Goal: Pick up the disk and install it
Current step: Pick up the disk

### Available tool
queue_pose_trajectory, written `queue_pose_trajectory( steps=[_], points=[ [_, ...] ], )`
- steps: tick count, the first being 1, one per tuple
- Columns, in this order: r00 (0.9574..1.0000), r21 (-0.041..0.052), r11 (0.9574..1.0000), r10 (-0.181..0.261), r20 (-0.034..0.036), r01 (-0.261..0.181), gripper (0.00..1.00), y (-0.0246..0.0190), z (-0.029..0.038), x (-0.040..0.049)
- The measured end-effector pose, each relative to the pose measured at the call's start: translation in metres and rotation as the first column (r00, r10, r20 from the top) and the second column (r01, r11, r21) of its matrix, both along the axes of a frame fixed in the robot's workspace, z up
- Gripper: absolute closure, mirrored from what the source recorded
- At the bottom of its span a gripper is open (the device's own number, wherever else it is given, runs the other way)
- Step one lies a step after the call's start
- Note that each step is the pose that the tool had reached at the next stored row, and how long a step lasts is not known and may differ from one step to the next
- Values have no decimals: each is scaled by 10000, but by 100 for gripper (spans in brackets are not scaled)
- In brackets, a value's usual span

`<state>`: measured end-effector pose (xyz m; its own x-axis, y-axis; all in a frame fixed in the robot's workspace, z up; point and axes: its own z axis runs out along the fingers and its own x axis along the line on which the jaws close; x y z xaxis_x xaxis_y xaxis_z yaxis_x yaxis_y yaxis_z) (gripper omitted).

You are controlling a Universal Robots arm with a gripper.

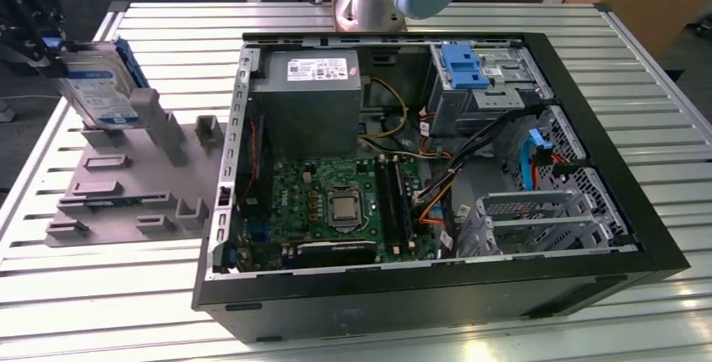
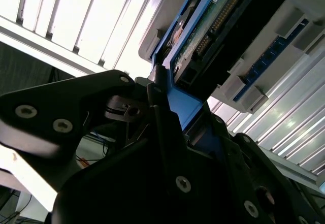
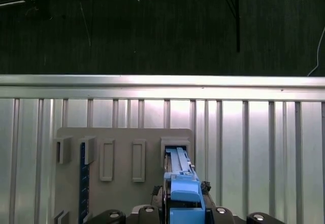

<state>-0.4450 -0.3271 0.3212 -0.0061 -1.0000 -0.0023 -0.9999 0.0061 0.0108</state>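
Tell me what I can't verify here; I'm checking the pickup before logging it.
Exterior view: the gripper is cut off by the left edge.
Exterior view: lower end of the disk overlaps the grey holder; lifted or seated, unclear.
Second wrist view: the gripper's body covers the near end of the disk.
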Motion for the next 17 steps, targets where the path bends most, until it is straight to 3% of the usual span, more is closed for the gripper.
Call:
queue_pose_trajectory(
  steps=[17],
  points=[
    [10000, 0, 10000, 0, 1, 0, 64, 0, 101, 0]
  ],
)
